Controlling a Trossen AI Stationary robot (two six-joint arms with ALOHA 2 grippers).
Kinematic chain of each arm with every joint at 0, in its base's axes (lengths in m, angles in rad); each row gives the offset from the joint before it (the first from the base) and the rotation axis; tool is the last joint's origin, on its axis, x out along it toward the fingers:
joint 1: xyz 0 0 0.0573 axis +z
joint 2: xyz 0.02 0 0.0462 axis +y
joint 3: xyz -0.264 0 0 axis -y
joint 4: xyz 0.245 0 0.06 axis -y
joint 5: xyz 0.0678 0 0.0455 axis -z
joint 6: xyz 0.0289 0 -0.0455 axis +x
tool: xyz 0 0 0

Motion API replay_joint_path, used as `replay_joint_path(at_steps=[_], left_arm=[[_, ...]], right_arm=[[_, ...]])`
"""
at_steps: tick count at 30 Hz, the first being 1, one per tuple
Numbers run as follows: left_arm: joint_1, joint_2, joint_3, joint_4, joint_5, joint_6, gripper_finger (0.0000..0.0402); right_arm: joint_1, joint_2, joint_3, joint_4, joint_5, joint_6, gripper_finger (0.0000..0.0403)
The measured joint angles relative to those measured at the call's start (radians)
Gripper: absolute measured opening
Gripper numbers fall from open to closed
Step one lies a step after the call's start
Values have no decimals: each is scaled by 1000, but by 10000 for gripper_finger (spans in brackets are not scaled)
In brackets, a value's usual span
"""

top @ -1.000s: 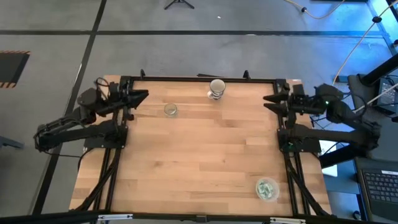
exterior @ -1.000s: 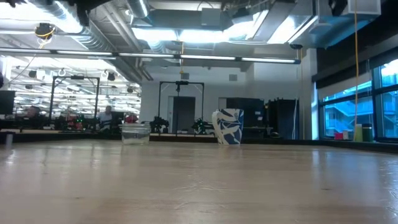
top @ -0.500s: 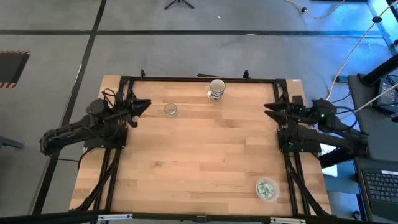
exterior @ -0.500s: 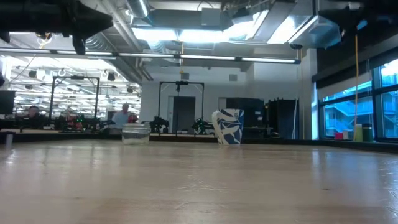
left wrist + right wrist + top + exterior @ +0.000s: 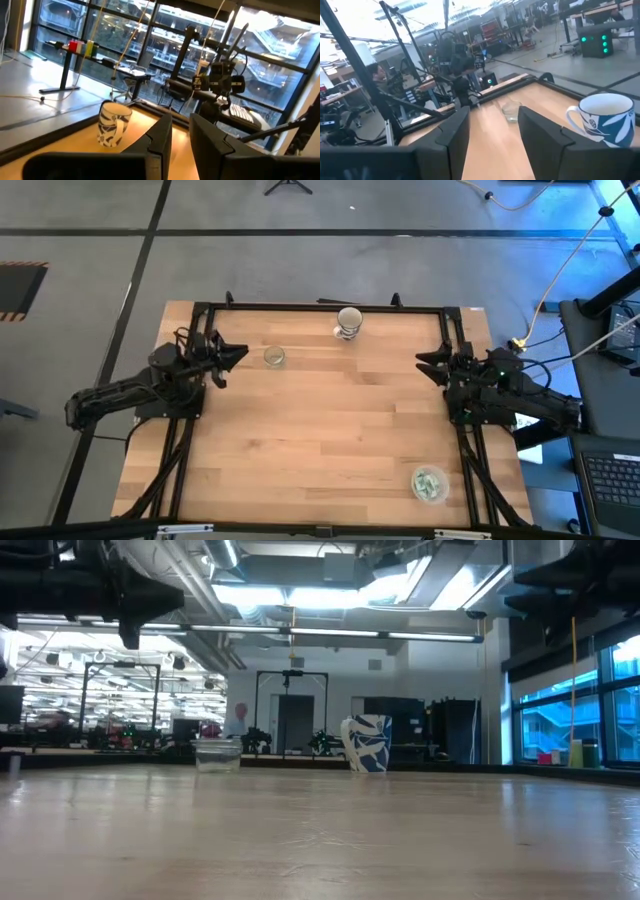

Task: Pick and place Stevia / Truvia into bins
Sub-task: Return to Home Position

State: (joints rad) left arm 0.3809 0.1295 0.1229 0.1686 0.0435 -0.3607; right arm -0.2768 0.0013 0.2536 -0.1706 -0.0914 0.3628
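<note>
The Stevia / Truvia sachets [image 5: 431, 484] lie heaped inside the clear tub [image 5: 416, 477] — well apart from both sets of fingers. The right gripper [image 5: 492, 113] hangs over the same side edge of the table [image 5: 320, 430] as the tub, fingers spread and empty. The left gripper [image 5: 180, 120] hangs across the table from the tub, fingers a narrow gap apart, empty. Bare wood lies between tub and grippers — a mug [image 5: 349, 322] and a small clear jar [image 5: 274, 357] stand well beyond.

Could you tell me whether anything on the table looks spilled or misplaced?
Nothing stands out. The green sachets sit inside the clear tub near the right arm, none loose on the table. The mug and small clear jar stand upright. The left gripper and right gripper are open, empty.
</note>
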Motion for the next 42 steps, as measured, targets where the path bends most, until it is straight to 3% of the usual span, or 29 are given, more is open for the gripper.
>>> replay_joint_path(at_steps=[11,21,27,32,42], left_arm=[[0,1,-105,2,-48,23,63],[0,1,-115,-2,-184,123,63],[0,1,-115,-9,-186,225,63],[0,1,-115,-11,-183,234,63],[0,1,-115,-12,-181,234,63]], right_arm=[[0,0,-32,4,65,-66,171],[0,0,-32,-18,120,-135,171],[0,1,-35,-42,145,-141,171],[0,3,-130,53,144,-142,171],[0,20,-224,153,183,-292,171]])
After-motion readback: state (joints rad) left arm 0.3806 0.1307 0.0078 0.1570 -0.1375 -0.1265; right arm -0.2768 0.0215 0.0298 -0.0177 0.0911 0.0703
